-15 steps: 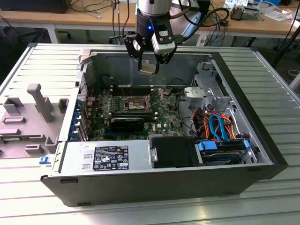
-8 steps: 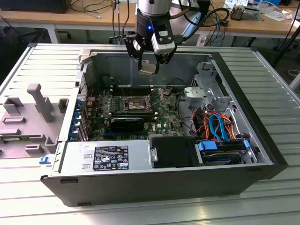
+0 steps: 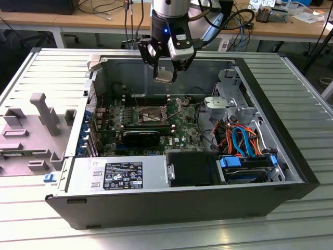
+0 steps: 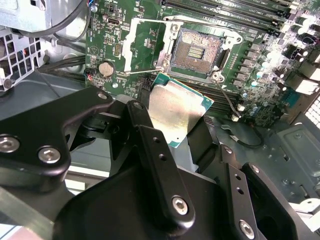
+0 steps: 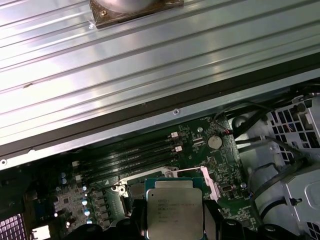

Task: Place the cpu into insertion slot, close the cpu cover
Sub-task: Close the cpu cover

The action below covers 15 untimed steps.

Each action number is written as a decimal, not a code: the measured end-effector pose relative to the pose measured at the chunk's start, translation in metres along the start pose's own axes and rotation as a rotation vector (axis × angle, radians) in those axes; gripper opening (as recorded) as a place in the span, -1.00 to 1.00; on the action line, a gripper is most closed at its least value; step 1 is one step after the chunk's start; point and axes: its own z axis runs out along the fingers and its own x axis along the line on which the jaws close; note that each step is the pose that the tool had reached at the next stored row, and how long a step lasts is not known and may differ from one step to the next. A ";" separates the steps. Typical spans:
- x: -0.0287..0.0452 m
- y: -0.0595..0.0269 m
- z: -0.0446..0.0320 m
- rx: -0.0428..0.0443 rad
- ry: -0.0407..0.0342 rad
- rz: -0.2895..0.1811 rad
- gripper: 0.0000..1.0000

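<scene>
1. My gripper [image 3: 166,70] is closed on the cpu [image 3: 164,77]. The chip sits clamped by its edges between the fingers [image 4: 150,135], and it hangs in the air above the open case.
2. The insertion slot [image 4: 200,52] lies bare beyond the fingertips, well apart from the chip. The cpu cover [image 4: 132,47] is swung up beside it, so nothing is seated yet.
3. My main worry is tilt. In the second wrist view the chip looks angled against the socket's square, and I judge a skewed landing could bend the contacts.
4. The hold is on thin edges, so a jolt could let the chip slip or rotate between the fingers.
5. The raised cover and its lever wire stand just beside the socket. A finger coming down on that side could catch them.
6. The memory slots [image 4: 225,15] run along the far side of the socket, leaving little room for the fingers there.
7. The space directly under the fingertips looks open, while the case rim [image 5: 150,117] and the drive cage [image 3: 229,99] stand well clear of them.
</scene>
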 end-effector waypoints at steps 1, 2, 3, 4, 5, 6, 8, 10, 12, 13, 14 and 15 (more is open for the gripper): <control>0.0000 0.0000 0.0000 0.0000 -0.0001 0.001 0.09; 0.0000 0.0000 0.0000 0.0000 -0.0002 0.002 0.09; 0.0000 0.0000 0.0000 -0.0001 -0.0002 0.003 0.09; 0.0000 0.0000 0.0000 -0.0001 -0.0003 0.003 0.09; 0.0000 0.0000 0.0000 -0.0001 -0.0004 0.004 0.09; 0.0000 0.0000 0.0000 -0.0001 -0.0004 0.005 0.09; 0.0000 0.0000 0.0000 -0.0001 -0.0006 0.007 0.09; 0.0000 0.0000 0.0000 -0.0002 -0.0007 0.009 0.09; 0.0000 0.0000 0.0000 -0.0002 -0.0009 0.011 0.09; 0.0000 0.0000 0.0000 -0.0002 -0.0010 0.012 0.09; 0.0000 0.0000 0.0000 -0.0002 -0.0011 0.013 0.09; 0.0000 0.0000 0.0000 -0.0003 -0.0012 0.014 0.09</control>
